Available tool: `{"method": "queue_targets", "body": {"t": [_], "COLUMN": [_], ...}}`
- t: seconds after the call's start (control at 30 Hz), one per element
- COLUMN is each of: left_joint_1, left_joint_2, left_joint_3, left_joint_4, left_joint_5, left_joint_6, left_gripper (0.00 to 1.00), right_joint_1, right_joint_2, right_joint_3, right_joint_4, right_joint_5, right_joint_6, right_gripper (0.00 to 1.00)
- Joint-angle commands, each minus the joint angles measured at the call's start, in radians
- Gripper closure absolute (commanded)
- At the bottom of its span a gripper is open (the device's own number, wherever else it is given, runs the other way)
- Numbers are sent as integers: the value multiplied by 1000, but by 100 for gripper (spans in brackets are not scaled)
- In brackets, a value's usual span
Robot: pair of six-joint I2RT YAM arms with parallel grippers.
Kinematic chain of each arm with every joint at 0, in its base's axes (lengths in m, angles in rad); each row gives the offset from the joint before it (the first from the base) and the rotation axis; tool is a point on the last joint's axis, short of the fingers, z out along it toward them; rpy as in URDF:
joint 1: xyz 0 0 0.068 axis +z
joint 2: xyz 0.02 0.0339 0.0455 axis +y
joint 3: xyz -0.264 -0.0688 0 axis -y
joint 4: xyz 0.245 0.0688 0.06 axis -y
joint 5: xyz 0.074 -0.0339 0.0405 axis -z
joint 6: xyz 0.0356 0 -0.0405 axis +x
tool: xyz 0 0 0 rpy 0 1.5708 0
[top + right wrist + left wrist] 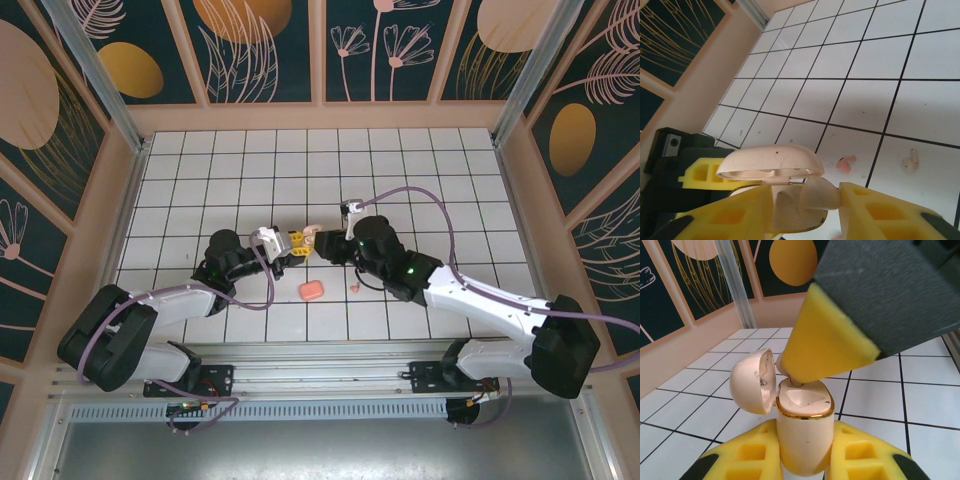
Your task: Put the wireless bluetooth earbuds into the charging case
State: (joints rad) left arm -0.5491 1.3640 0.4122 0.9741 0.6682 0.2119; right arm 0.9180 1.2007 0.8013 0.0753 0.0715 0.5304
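Note:
My left gripper (805, 445) is shut on the pale pink charging case (804, 435), which it holds upright with its lid (752, 381) swung open. In the top view both grippers meet mid-table, left (289, 240) and right (318, 244). My right gripper (805, 200) hovers over the case's open top, jaws parted. A pale earbud (822, 194) rests against its right finger (875, 210) above the case's sockets; the left finger (735, 212) stands clear of it. A coral earbud (845, 162) and a pale earbud (910, 161) lie on the tiles beyond.
A coral-orange case (310, 290) lies on the tiles just in front of the grippers, with a coral earbud (354, 288) to its right. Patterned walls and metal posts enclose the white tiled floor (400, 170).

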Motion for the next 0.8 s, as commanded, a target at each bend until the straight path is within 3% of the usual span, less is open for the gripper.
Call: {"method": "queue_targets", "body": {"t": [0.0,0.17,0.3,0.77], "left_joint_1": [-3,-3,-2,-3], "left_joint_2": [-11,-1,16,43], "left_joint_3": [30,23,11,17], "left_joint_4": [53,98,174,297], "left_joint_5": [-2,5,19,64], "left_joint_6": [-24,-66,-123,-221], "left_gripper": [88,88,88,87], "right_joint_1": [0,-34,-71,-287], "right_joint_2": [-53,-107,-140,-181], "right_joint_3": [2,1,2,46], "right_joint_4": [14,23,19,-31], "right_joint_5": [-52,-111,-194,-494], "right_joint_6": [-10,-22,-30,-32], "right_gripper": [55,42,37,42]}}
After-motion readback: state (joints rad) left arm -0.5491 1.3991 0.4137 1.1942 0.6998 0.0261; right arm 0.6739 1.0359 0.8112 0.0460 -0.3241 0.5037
